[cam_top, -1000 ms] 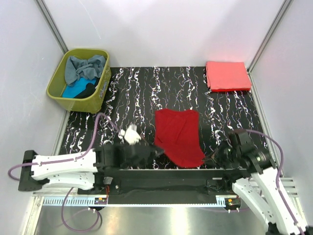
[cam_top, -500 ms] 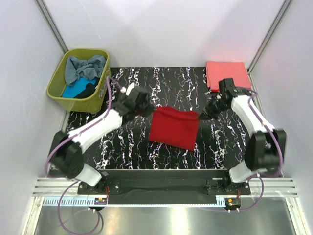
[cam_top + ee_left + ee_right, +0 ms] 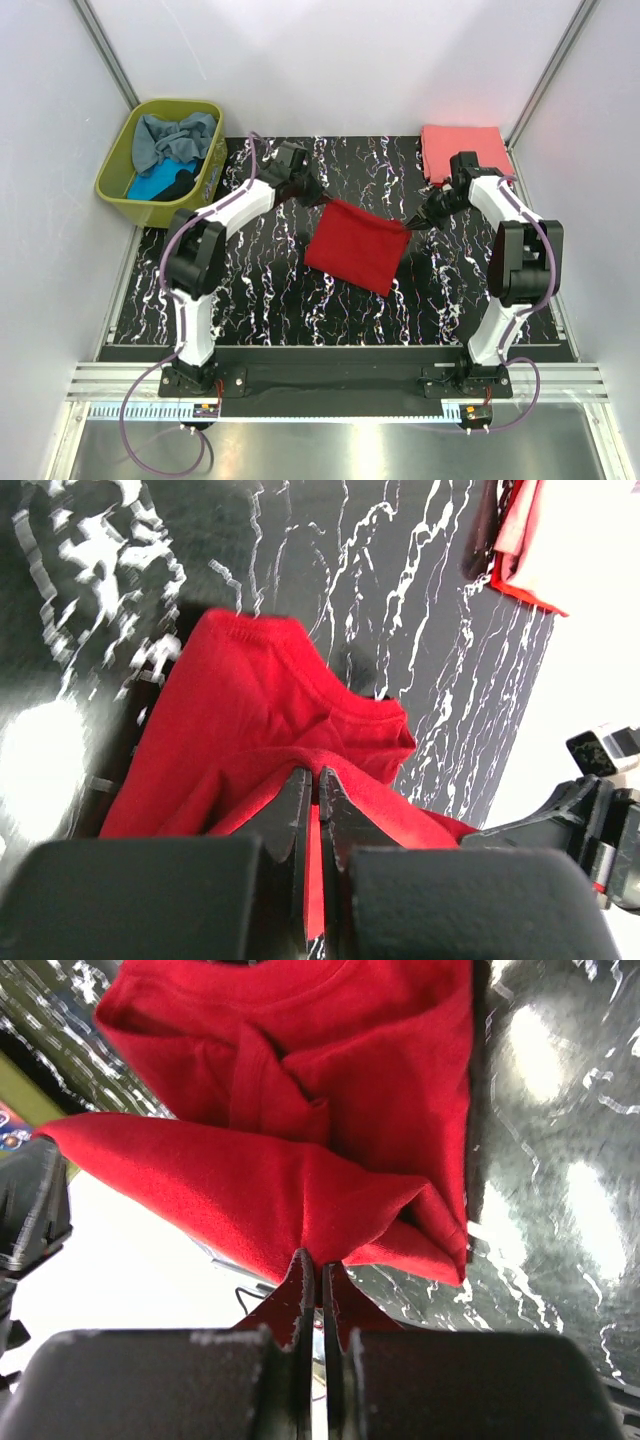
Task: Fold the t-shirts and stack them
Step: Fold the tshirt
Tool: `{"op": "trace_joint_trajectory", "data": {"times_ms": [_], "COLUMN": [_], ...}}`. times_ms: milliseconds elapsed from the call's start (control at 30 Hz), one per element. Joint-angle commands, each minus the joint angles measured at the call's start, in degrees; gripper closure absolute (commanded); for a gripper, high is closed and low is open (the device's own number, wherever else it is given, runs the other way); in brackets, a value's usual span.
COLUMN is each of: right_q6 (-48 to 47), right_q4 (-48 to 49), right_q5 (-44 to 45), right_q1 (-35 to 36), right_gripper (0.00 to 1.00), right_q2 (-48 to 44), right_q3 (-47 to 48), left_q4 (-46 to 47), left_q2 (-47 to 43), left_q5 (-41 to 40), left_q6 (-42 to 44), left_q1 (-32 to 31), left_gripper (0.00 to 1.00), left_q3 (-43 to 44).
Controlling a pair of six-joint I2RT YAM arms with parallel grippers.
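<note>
- Left pincer (image 3: 320, 197) and right pincer (image 3: 411, 223) have both swung, within the last second, from the near edge of the counter (image 3: 250, 292) out to its far half. The dark red t-shirt (image 3: 355, 250), which lay long and flat back then, is now doubled over into a shorter, tilted patch.
- Well off to the left of the left pincer stands the olive-green basket (image 3: 112, 182), past the counter's far left corner. A grey-blue t-shirt (image 3: 172, 135) is bunched on top inside it, with a turquoise one (image 3: 148, 187) and a black one (image 3: 179, 184) lower down.
- From where I stand, the left pincer has its jaws pressed together on a fold of red cloth at the shirt's far left corner.
- Between the two pincers the dark red t-shirt's far edge runs from one grip to the other. The upper layer is raised a little off the lower one, and the collar (image 3: 295, 978) shows on the lower layer just ahead of the right pincer's tips. The rest of the cloth spreads back toward the arm bases.
- At the shirt's far right corner the right pincer is likewise clamped on the red cloth, which bunches into a point where the tips meet.
- Just beyond and to the right of the right pincer lies the coral-pink t-shirt (image 3: 466, 155), folded square in the counter's far right corner, apart from the red one.
</note>
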Motion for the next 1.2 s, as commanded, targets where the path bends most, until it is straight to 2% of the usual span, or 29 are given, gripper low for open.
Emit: {"op": "trace_joint_trajectory", "data": {"times_ms": [0,333,400,467,500,533,567,600,667,767,867,967,1033,1067,1100,1167], "right_q6": [-0.49,-2.07,-2.51,-2.6,-3.9,-4.61,-5.84,-8.72,-10.94,-12.61,-11.13,-11.12,-11.04,-10.6,-9.2,-7.79], "right_q4": [2.54,4.65,4.65,4.65,4.65,3.78,2.82,1.42,-1.92,-3.08,-2.64,-1.06,-0.71,-0.53,-0.01,2.62], "right_q5": [-2.99,-0.8,-0.35,-0.26,0.96,2.1,3.33,6.3,9.39,10.55,6.69,10.09,11.77,12.56,12.57,11.61], "right_q1": [-0.62,-4.31,-5.1,-5.72,-6.15,-6.42,-6.6,-6.68,-6.6,-6.51,-6.6,-6.68,-6.86,-6.86,-6.86,-6.86], "right_gripper": [1.0,0.99,0.91,0.86,0.77,0.71,0.69,0.67,0.55,0.51,0.49,0.47,0.52,0.65,0.86,0.92], "right_q2": [2.22,9.59,11.0,12.15,12.24,12.24,12.15,11.98,10.92,8.99,8.11,6.0,5.03,4.77,4.51,4.42], "right_q3": [0.84,4.0,5.05,5.4,6.36,7.24,8.38,11.35,13.66,14.46,11.92,7.96,6.12,5.33,3.84,1.99], "left_q4": [1.22,1.04,-0.27,-1.59,-4.82,-6.59,-7.74,-9.66,-10.3,-11.18,-11.35,-11.09,-10.83,-10.91,-10.91,-10.57], "left_q2": [4.03,15.55,18.36,21.43,22.14,22.5,21.54,20.23,15.24,9.6,7.21,6.15,5.98,5.8,5.37,2.65], "left_q5": [6.4,8.34,8.86,9.91,9.57,8.7,7.56,4.41,1.41,-2.47,0.41,5.06,7.01,7.37,6.85,4.31], "left_q6": [3.57,8.23,9.72,11.39,12.44,15.59,17.1,18.24,22.02,25.63,26.78,27.04,28.53,29.06,29.68,30.12], "left_q1": [0.51,1.65,1.74,2.18,2.27,2.27,2.27,2.18,2.0,1.74,1.83,2.27,2.35,2.27,2.27,2.35], "left_gripper": [1.0,0.99,0.96,0.87,0.82,0.73,0.72,0.7,0.58,0.53,0.5,0.5,0.5,0.51,0.55,0.56], "left_q3": [7.48,17.94,21.54,26.18,27.95,29.45,30.68,30.61,28.86,25.88,21.31,15.52,13.74,12.25,11.28,8.13]}}
